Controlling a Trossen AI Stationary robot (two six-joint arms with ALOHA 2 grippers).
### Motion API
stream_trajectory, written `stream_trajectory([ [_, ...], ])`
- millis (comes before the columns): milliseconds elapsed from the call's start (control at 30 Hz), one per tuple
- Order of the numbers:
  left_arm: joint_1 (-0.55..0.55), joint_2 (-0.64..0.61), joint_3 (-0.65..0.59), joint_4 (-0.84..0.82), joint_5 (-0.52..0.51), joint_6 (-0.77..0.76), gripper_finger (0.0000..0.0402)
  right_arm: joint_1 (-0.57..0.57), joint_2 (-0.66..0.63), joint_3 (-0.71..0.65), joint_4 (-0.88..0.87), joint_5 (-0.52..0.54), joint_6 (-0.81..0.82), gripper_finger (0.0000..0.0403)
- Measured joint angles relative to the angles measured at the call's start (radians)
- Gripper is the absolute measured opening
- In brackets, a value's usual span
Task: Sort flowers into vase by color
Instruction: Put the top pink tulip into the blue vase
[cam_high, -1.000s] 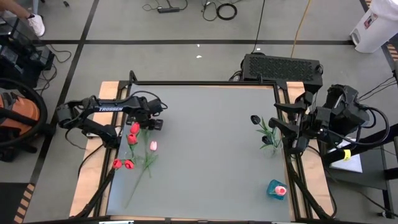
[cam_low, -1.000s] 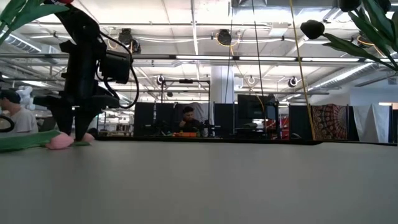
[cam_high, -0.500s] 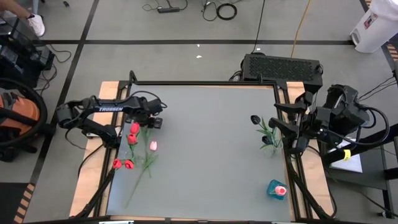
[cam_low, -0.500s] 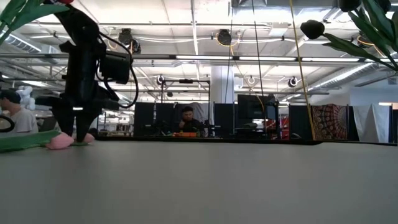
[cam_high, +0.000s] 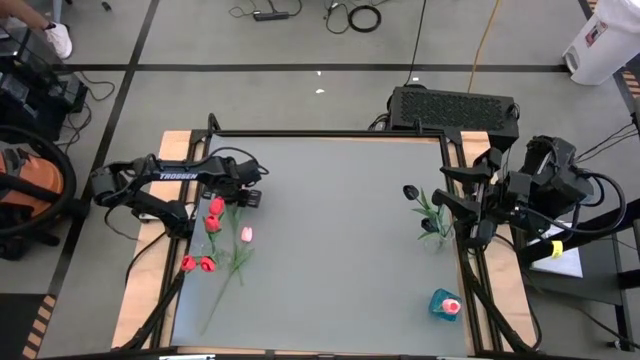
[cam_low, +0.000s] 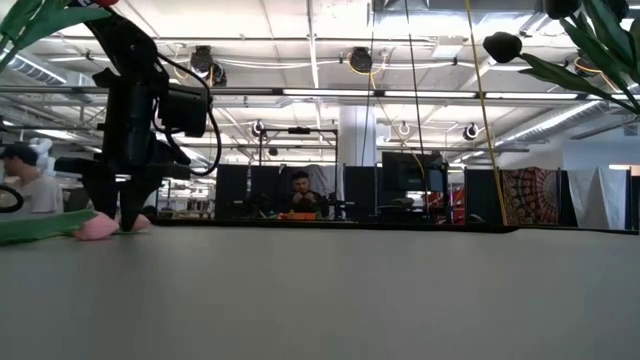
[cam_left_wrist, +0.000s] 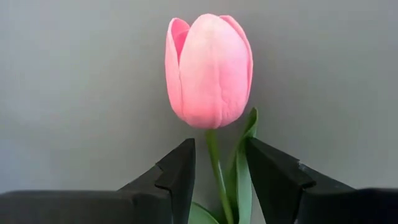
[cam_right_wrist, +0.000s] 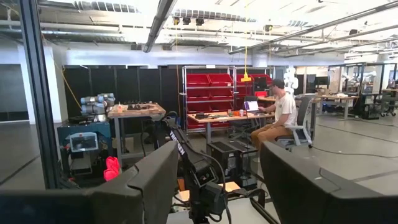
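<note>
Here the grey table is a smooth matte sheet framed in pale wood. On its left side are the flowers: thin green stems with long pointed leaves and small smooth heads. A pink tulip lies flat, its waxy petals closed into an egg-shaped bud with one petal edge curling open. Four red tulips stand just beside it, two near the left gripper and two nearer the table's front-left edge. On the right side a pair of black tulips stands upright with dark glossy heads on leafy stems, close to the right arm. A small blue vase with a pinkish-red top sits near the front-right corner, well apart from all the flowers.

Against the pictures of a second ago, almost nothing differs: the flowers are in the same places, and the left arm's wrist has shifted only slightly over the pink tulip.

The left gripper is down at the table with its blunt dark fingers partly apart, one on each side of the pink tulip's stem just below the head. A gap shows on both sides of the stem, so nothing is clamped. The right gripper waits at the table's right edge, fingers spread wide and holding nothing.
</note>
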Motion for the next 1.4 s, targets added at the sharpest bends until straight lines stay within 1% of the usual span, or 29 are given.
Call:
stream_trajectory([
  [67, 0.000, 0.000, 0.000, 0.000, 0.001, 0.000, 0.0140, 0.000, 0.000, 0.000, 0.000, 0.000, 0.000, 0.0219],
  [167, 0.000, 0.000, 0.000, 0.000, 0.003, 0.000, 0.0115, 0.000, 0.000, 0.000, 0.000, 0.000, -0.002, 0.0219],
  [433, 0.000, 0.000, 0.000, 0.000, 0.003, 0.001, 0.0018, 0.000, 0.000, 0.000, 0.000, 0.000, -0.003, 0.0219],
  [467, 0.000, 0.000, 0.000, 0.000, 0.004, 0.001, 0.0012, 0.000, 0.000, 0.000, 0.000, 0.000, -0.003, 0.0219],
  [633, 0.000, 0.000, 0.000, 0.001, 0.022, 0.007, 0.0014, 0.000, 0.000, 0.000, 0.000, 0.000, -0.003, 0.0219],
  [767, 0.000, 0.000, 0.002, 0.000, 0.038, 0.008, 0.0007, 0.000, 0.000, 0.000, 0.000, 0.000, -0.004, 0.0219],
  [933, 0.000, 0.000, 0.045, 0.000, 0.051, 0.008, 0.0006, 0.000, 0.000, 0.000, 0.000, 0.000, -0.004, 0.0219],
  [1133, 0.000, 0.000, 0.140, 0.001, 0.050, 0.010, 0.0006, 0.000, 0.000, 0.000, 0.000, 0.000, -0.004, 0.0219],
  [1400, 0.000, 0.000, 0.322, 0.054, 0.043, 0.037, 0.0007, 0.000, 0.000, 0.000, 0.000, 0.000, -0.004, 0.0219],
])
